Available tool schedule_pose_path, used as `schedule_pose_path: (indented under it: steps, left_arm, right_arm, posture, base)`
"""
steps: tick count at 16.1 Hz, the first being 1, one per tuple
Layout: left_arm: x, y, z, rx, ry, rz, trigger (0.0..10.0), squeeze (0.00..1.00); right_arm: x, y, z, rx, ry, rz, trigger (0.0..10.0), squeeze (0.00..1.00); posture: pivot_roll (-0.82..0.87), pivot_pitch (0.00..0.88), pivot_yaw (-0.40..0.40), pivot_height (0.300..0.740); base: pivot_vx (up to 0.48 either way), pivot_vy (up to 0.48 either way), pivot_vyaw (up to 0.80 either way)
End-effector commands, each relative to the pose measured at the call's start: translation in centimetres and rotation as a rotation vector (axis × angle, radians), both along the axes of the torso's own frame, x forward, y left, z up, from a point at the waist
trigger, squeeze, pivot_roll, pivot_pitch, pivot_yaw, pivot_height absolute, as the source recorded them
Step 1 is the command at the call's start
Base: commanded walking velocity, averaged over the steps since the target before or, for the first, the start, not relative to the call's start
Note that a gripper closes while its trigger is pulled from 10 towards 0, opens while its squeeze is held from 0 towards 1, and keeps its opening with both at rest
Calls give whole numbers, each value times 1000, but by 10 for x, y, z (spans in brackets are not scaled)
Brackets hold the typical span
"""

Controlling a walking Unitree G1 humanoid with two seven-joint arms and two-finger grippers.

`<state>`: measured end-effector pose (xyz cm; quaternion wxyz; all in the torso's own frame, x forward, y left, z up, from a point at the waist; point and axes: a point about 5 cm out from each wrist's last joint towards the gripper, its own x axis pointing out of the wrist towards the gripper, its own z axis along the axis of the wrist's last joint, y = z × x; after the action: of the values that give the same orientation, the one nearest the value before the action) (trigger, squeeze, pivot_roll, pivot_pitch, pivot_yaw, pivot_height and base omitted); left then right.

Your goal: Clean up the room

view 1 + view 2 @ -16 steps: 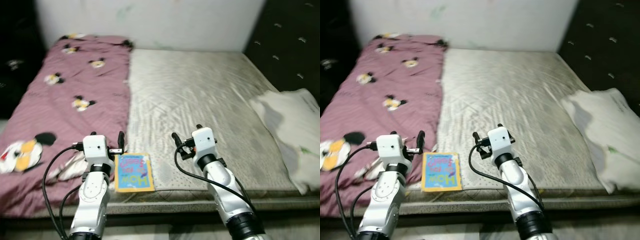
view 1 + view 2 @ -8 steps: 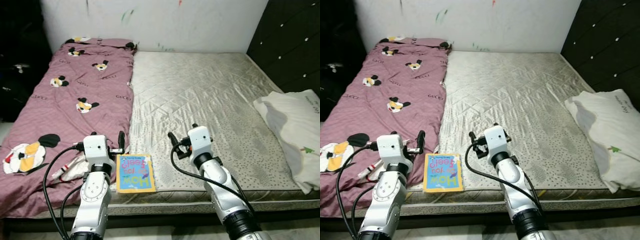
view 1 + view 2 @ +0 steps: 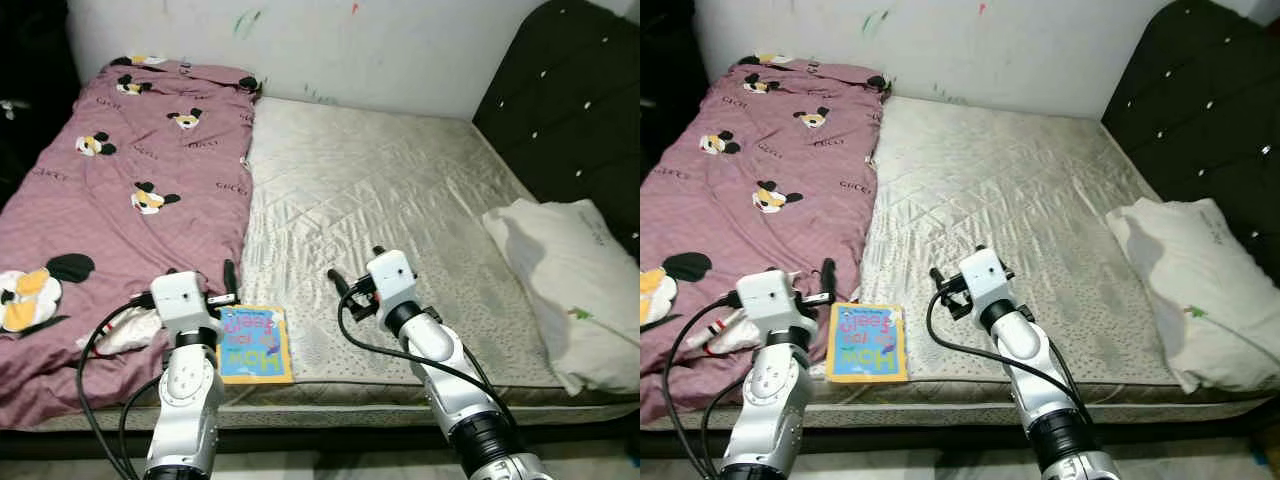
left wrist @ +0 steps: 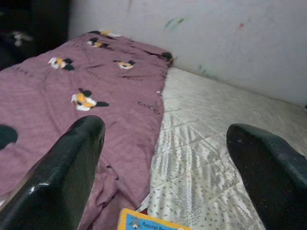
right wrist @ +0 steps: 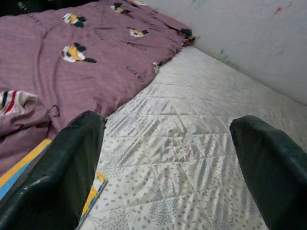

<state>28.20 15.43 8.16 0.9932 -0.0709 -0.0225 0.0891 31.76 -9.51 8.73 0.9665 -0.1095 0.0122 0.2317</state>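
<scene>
The bed [image 3: 400, 200] lies before me, its bare quilted mattress running to the far wall. A purple mouse-print blanket [image 3: 110, 190] covers its left side, and a white pillow [image 3: 560, 280] lies at the right edge. The picture book [image 3: 252, 344] lies at the near edge, just right of my left claw [image 4: 168, 163], fingers wide. My right claw [image 5: 168, 158] hovers wide too, right of the book.

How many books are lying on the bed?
1. The book lies at the near edge of the mattress, beside the purple blanket. More could be hidden under the blanket.
</scene>
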Motion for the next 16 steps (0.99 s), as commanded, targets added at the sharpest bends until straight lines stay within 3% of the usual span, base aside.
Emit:
schedule_pose_path:
  steps: [1,5,7,11,13,16]
  left_arm:
    - [0,-3,-2,-17,5,2,10000,0]
    - [1,2,-4,30,16,-31,10000,0]
    - [7,3,0,60,14,-83,10000,0]
    - [24,-7,14,102,-17,-179,10000,0]
    - [29,-8,20,119,-22,-230,10000,0]
    - [29,-3,18,139,-6,-252,10000,0]
  right_arm:
    - [2,-2,2,-24,-6,13,10000,0]
    - [2,5,2,2,-15,-12,10000,0]
    - [4,11,3,27,-25,-50,10000,0]
    - [8,2,11,8,-70,-121,10000,0]
    - [10,6,11,29,-85,-158,10000,0]
    - [8,6,8,60,-96,-207,10000,0]
  posture:
    - [1,0,-187,740]
    - [5,0,-126,740]
    - [1,0,-55,740]
    - [-21,0,25,740]
    - [-23,0,89,740]
    - [-19,0,135,740]
  base:
    - [0,0,0]
    - [0,0,0]
    - [0,0,0]
    - [0,0,0]
    - [0,0,0]
    - [0,0,0]
